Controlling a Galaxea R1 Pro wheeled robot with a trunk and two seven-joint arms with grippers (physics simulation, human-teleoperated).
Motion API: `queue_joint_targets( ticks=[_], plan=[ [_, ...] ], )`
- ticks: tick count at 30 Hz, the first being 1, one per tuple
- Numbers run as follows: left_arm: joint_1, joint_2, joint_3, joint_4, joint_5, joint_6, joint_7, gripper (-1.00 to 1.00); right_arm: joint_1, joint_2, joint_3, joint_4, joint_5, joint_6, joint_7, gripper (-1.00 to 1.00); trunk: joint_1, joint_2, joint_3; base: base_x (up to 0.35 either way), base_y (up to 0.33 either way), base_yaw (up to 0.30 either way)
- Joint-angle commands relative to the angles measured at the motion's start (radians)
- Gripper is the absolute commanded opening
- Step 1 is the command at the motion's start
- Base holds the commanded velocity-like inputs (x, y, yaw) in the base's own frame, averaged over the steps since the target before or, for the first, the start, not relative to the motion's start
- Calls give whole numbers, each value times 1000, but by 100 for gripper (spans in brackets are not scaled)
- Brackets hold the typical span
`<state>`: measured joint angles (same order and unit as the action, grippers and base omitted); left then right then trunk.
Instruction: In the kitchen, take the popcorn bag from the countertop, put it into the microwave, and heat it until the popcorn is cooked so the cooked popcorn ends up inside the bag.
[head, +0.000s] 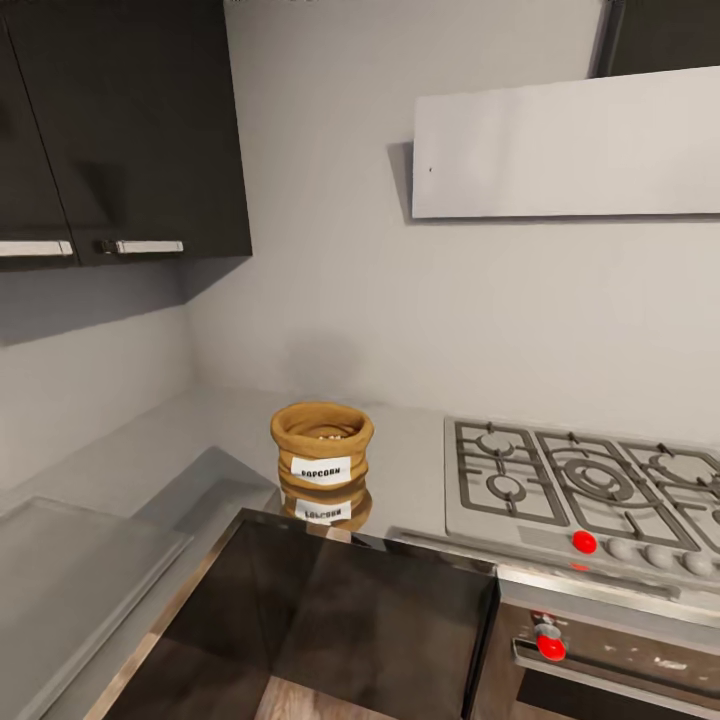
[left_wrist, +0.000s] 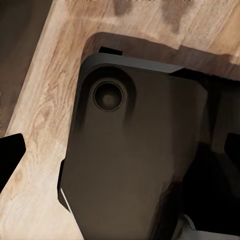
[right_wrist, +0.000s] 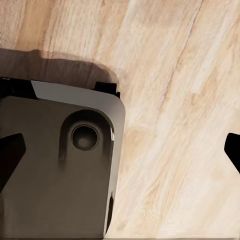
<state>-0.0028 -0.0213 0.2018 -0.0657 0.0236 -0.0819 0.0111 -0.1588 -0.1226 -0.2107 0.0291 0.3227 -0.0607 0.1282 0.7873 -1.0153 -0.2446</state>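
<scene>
The popcorn bag (head: 321, 447), a squat brown paper bag with a white POPCORN label, stands upright on the grey countertop (head: 410, 470) near the corner, left of the hob. Whitish popcorn (head: 326, 436) shows inside its rolled rim. The microwave is out of view. In the left wrist view my left gripper (left_wrist: 120, 152) points down at the robot's dark base (left_wrist: 125, 165) and the wood floor, its fingertips (left_wrist: 10, 155) wide apart and empty. My right gripper (right_wrist: 120, 152) likewise hangs open over base and floor, with its fingertips (right_wrist: 10, 155) at the picture's edges.
A gas hob (head: 590, 485) with red knobs is set into the counter at the right, above a built-in oven (head: 610, 660). A pale hood (head: 565, 145) and dark wall cabinets (head: 120, 130) hang above. A dark glossy panel (head: 330, 620) lies in front of the bag.
</scene>
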Motion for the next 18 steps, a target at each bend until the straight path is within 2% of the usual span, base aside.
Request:
queue_joint_targets(
  ticks=[1,13,18],
  plan=[
    [0,0,3,0,2,-2,1,100,-1,-1,-9,3,7,-6,2,100,0,-1,-1,0,0,0],
    [0,2,1,0,2,-2,-1,100,-1,-3,-7,3,15,-8,1,100,0,-1,-17,0,0,0],
    [0,13,-4,-2,-4,-3,-2,100,-1,-1,-6,3,15,-14,1,100,0,-1,-25,0,0,0]
  ],
)
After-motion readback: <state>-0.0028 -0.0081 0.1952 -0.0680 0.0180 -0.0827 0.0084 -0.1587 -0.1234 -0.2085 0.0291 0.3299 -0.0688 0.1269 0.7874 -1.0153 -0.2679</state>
